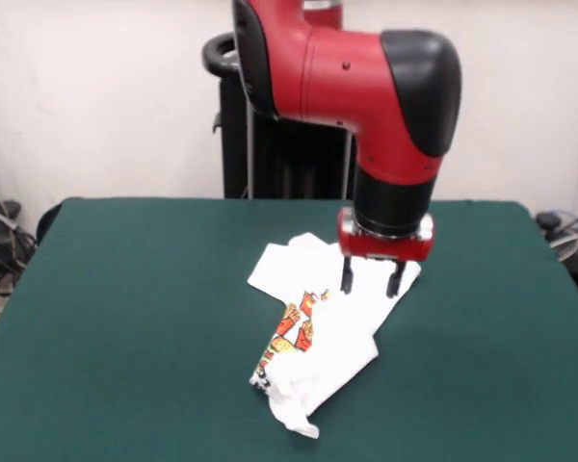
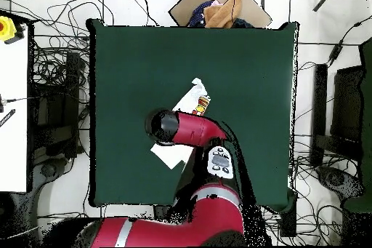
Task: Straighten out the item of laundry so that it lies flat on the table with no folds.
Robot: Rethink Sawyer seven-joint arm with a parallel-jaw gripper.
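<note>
The white T-shirt lies crumpled and folded over on the dark green table, with part of its red-orange print showing along its left side. My gripper hangs just above the shirt's far right part, its two black fingers apart and empty. In the overhead view the arm covers most of the shirt; white cloth shows on both sides of the arm, and the gripper itself is hidden under the arm's head.
The black pedestal stands behind the table's far edge. Cables lie on the floor on both sides. A cardboard box with cloth sits beyond the table's edge opposite the robot.
</note>
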